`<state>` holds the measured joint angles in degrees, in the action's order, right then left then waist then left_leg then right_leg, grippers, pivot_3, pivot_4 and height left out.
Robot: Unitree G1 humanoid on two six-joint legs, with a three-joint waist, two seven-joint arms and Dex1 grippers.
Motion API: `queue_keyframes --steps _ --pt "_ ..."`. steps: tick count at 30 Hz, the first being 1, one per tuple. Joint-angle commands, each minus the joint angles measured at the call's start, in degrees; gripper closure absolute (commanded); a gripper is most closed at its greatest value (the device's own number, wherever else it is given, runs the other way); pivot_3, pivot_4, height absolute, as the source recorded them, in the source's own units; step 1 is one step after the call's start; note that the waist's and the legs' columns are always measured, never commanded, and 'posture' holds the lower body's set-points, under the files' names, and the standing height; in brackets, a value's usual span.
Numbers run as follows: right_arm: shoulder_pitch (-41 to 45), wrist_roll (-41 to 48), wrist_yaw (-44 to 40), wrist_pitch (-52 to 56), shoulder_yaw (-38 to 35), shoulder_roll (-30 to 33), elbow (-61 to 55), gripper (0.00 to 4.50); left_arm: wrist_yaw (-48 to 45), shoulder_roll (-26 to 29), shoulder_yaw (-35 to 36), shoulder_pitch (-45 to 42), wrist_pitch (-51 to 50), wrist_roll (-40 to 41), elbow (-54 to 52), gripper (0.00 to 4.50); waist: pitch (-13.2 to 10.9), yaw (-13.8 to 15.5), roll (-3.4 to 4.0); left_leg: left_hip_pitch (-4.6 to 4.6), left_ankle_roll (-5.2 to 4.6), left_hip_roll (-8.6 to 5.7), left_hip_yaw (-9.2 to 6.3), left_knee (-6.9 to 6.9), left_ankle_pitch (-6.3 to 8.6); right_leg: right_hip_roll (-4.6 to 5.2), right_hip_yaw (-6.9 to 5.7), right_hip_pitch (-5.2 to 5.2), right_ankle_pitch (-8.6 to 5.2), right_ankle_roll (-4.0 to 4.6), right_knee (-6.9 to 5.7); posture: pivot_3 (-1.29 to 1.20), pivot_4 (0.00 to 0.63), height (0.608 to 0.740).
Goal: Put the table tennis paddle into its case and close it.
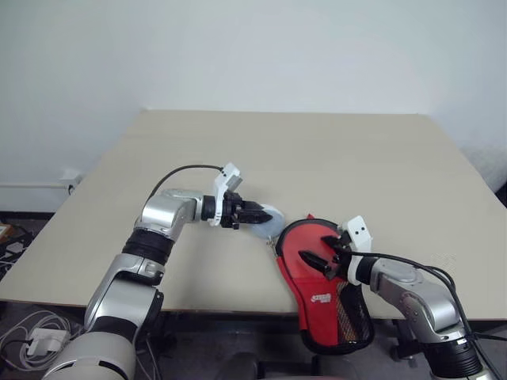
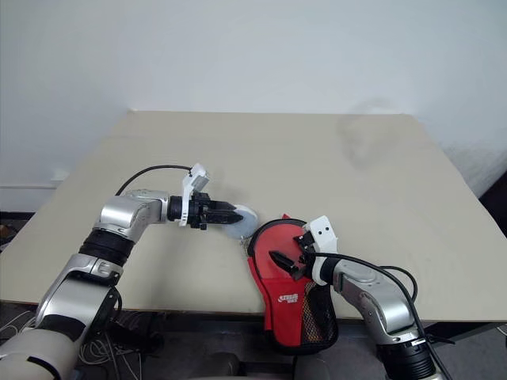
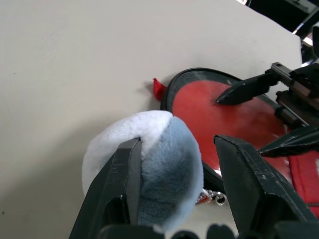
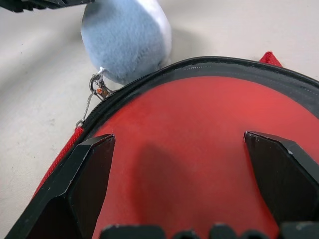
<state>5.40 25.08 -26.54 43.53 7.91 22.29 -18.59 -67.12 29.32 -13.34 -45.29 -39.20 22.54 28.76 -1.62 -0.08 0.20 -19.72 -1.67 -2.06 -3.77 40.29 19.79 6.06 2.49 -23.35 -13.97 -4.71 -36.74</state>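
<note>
A wide beige table (image 1: 333, 158) stands against a pale wall (image 1: 253, 47), and everything of note sits near its front edge. The case (image 1: 317, 273) lies there with its round end on the table and its narrow end, with black mesh (image 1: 352, 317) and a small white logo (image 1: 321, 298), hanging past the edge. A black zip rim (image 4: 234, 64) runs round the round end, and a small red tab (image 3: 158, 88) sticks out at its far side. The broad red surface inside that rim may be the paddle's face or the case's own fabric; I cannot tell which, and no wooden handle is in sight.

The left gripper (image 1: 257, 214) reaches in from the left, pointing towards the case. Its two black fingers (image 3: 124, 189) pinch a soft fluffy ball (image 3: 149, 159), white on one side and blue-grey on the other, just beside the round end of the case. In the right wrist view this ball (image 4: 127, 37) sits against the zip rim, with a small metal chain and ring (image 4: 94, 92) hanging between it and the zip.

The right gripper (image 1: 323, 255) hovers over the red round end of the case, its fingers (image 4: 87, 179) spread wide apart with nothing between them; whether the tips touch the red surface cannot be told.
</note>
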Motion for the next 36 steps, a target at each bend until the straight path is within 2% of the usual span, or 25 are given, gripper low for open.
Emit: queue_keyframes --steps 1,6,10,13,17,27,30,36 --pt "-0.02 -0.25 -0.73 -0.84 -0.07 -0.23 -0.76 0.0 -2.04 2.18 3.44 -2.14 -0.61 1.07 -3.71 2.13 0.0 -0.03 0.0 0.0 0.0 0.0 0.0 0.0 0.0 0.0 0.0 0.0 0.0 0.0 0.0 0.0 0.0 0.716" --pt "0.88 -1.75 -0.59 -1.43 0.48 -0.64 1.31 0.0 -2.29 2.84 3.29 -3.83 3.48 -3.06 2.36 2.13 0.01 0.01 -0.03 0.01 0.0 0.0 -0.02 0.02 0.0 -0.01 -0.04 0.04 0.0 0.0 0.0 0.0 0.0 0.716" --pt "1.08 -2.14 -1.1 -1.57 0.61 -0.72 1.47 0.0 -4.25 1.63 0.49 -2.05 7.15 -6.73 4.7 2.13 0.02 -0.02 -0.04 0.01 0.0 0.0 -0.01 0.02 0.0 -0.02 -0.04 0.02 0.0 0.0 0.0 0.0 0.0 0.716" --pt "1.52 -2.75 -1.33 -1.59 0.65 -0.84 1.93 0.0 -5.72 -0.02 -0.87 -0.55 8.39 -8.02 5.71 1.53 0.02 -0.01 -0.04 0.01 0.0 0.0 0.0 0.02 0.0 -0.01 -0.03 0.04 0.0 0.0 0.0 0.0 0.0 0.716" --pt "1.62 -2.71 -1.5 -1.28 0.34 -1.1 1.7 0.0 -7.99 -1.42 0.37 -1.13 6.49 -7.15 6.95 0.12 0.02 -0.03 -0.14 -0.01 0.0 0.01 -0.02 0.04 0.0 -0.02 -0.05 0.02 0.0 0.0 -0.02 0.0 0.0 0.716" --pt "1.16 -3.28 -1.36 -1.18 0.47 -0.96 1.65 0.0 -5.91 -5.89 1.15 -3.91 10.94 -10.86 17.14 0.05 0.04 0.04 -0.26 0.0 -0.01 0.01 -0.03 0.08 0.0 -0.02 -0.07 0.06 0.0 -0.01 -0.02 0.0 0.0 0.716" --pt "1.19 -3.54 -1.53 -0.84 0.99 -0.85 1.65 0.0 -4.97 -7.57 2.3 -5.28 12.27 -10.61 19.7 0.59 0.04 0.04 -0.29 0.0 -0.01 0.01 -0.03 0.08 0.0 -0.02 -0.07 0.04 0.0 -0.01 -0.03 0.0 0.0 0.716" --pt "0.83 -3.64 -2.35 0.18 1.83 -0.18 1.51 0.0 -7.34 -8.55 3.67 -6.66 12.64 -10.21 20.23 2.65 0.05 0.0 -0.31 0.0 -0.01 0.01 -0.03 0.08 0.0 -0.02 -0.06 0.05 0.0 -0.01 -0.04 0.0 0.0 0.716"
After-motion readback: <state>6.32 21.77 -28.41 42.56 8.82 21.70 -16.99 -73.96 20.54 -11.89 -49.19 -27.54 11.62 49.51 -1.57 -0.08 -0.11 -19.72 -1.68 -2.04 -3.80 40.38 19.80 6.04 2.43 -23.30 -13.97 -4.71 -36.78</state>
